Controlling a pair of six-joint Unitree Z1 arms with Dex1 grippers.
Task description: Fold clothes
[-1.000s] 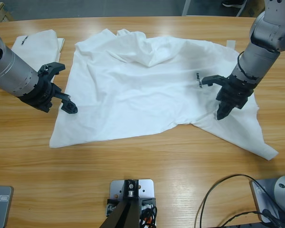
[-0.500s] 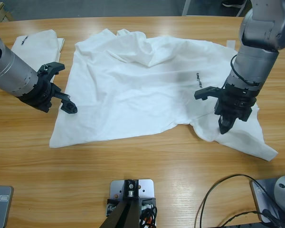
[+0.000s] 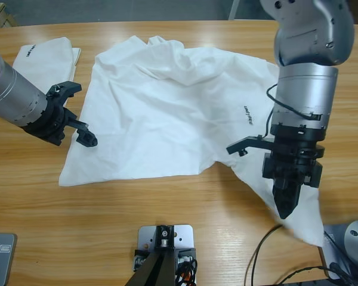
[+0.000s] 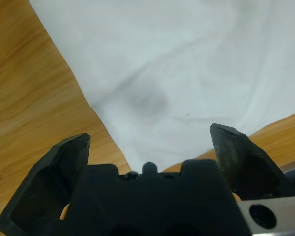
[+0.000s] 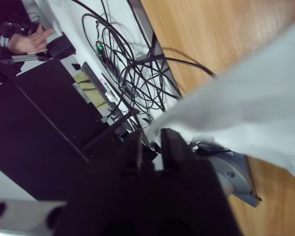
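Note:
A large white T-shirt [image 3: 167, 113] lies spread and rumpled across the table, its small black lettering mark [image 3: 247, 113] facing up. My right gripper [image 3: 285, 207] is shut on the shirt's right lower corner and holds it raised near the table's front edge; in the right wrist view white cloth [image 5: 246, 113] trails from the closed jaws of the right gripper [image 5: 151, 141]. My left gripper [image 3: 79, 114] is open at the shirt's left edge, and the left wrist view shows the left gripper [image 4: 150, 137] with white cloth [image 4: 187, 64] just ahead of it. A second, folded white T-shirt [image 3: 45, 53] lies at the far left.
Bare wooden table [image 3: 107, 202] runs along the front. A black cable [image 3: 268, 244] loops at the front right. The right wrist view looks off the table onto tangled cables [image 5: 123, 64] and a person's hand [image 5: 29, 42] in the background.
The right gripper has moved toward the table's front edge and risen, dragging the shirt's right corner with it. The left arm has hardly moved.

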